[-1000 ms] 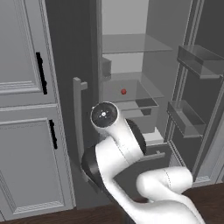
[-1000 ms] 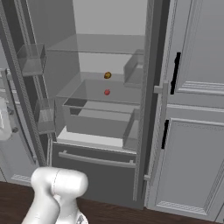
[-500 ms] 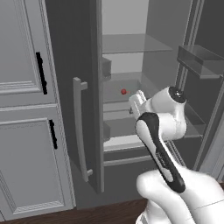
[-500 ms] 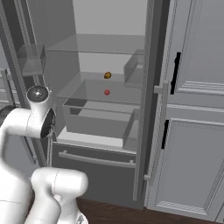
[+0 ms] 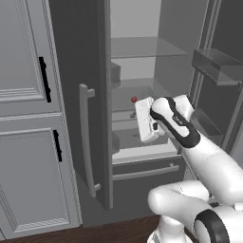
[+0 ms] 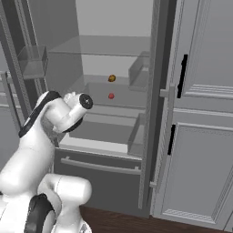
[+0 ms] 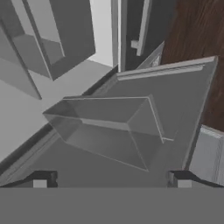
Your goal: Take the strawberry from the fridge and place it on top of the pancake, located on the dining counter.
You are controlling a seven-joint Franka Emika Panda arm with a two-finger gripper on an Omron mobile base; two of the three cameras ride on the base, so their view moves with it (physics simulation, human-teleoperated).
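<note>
The strawberry (image 6: 111, 96) is seen deep on a shelf inside the open fridge (image 6: 157, 113), beyond the pincer (image 7: 111, 179), whose tips are spread wide and empty. Being tiny, soft and easily bruised, it should probably be pinched lightly across its middle.

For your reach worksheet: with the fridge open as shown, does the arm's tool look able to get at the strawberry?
Probably yes. The fridge doors stand open, and the strawberry lies bare on a shelf with nothing before it. The tool, fingers apart, now points at a door bin, so it must turn.
</note>
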